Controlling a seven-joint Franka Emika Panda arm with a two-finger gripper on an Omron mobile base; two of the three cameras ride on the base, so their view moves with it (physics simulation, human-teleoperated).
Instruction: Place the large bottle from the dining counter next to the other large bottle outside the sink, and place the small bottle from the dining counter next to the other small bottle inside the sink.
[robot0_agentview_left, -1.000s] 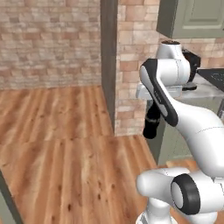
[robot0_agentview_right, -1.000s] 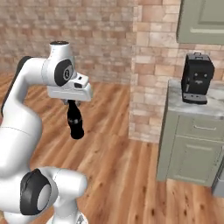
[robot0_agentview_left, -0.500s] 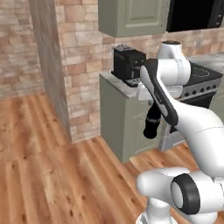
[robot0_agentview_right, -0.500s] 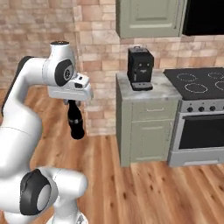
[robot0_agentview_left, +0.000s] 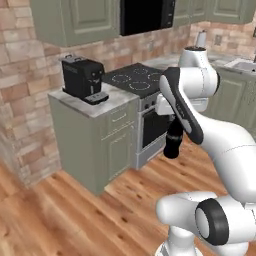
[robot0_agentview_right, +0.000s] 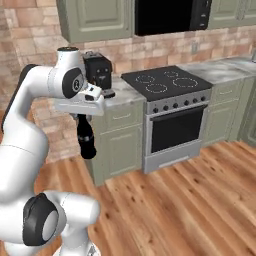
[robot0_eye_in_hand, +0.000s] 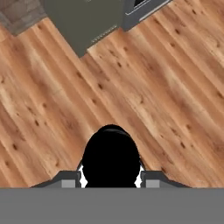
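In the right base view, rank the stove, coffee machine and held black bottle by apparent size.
1. Stove, clearly largest.
2. Black bottle and coffee machine look similar; the bottle hangs nearer the camera, so I won't rank them.

A home kitchen: green cabinets (robot0_agentview_right: 116, 145), a black-topped stove (robot0_agentview_right: 172, 107) with oven, a coffee machine (robot0_agentview_left: 81, 79) on a marbled worktop (robot0_agentview_left: 97, 104), brick walls (robot0_agentview_left: 22, 95), wooden floor (robot0_eye_in_hand: 131, 87)

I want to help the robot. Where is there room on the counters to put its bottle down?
Bare marble lies between the coffee machine and the stove. More bare counter runs right of the stove. The machine crowds its corner. The gripper holds the black bottle.
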